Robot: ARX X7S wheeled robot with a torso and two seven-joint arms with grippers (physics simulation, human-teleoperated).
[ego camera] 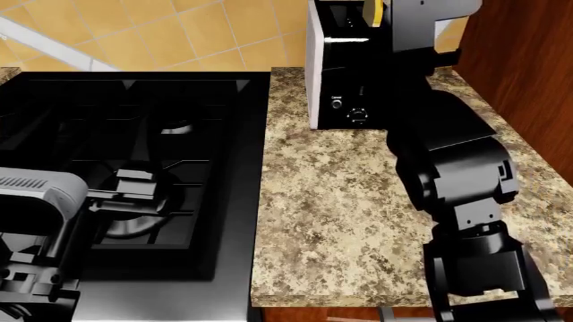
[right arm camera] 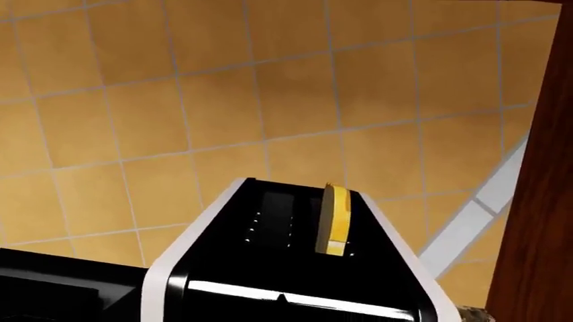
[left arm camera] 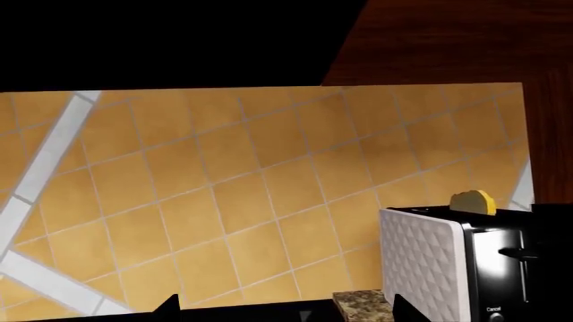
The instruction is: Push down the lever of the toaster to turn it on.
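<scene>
- While the lever [left arm camera: 517, 254] is sitting high on the toaster [ego camera: 339, 64], the press is looking undone; the right arm [ego camera: 447, 168] is reaching over it.
- Toaster is standing at the back of the surface [ego camera: 358, 208], beside the stove [ego camera: 134, 161].
- Fingers on both arms: cannot tell.
- "Cancel" is reading on the end face.

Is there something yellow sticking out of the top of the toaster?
Yes, a yellow slice stands on edge in one slot on the black top of the toaster, poking up above it.
</scene>
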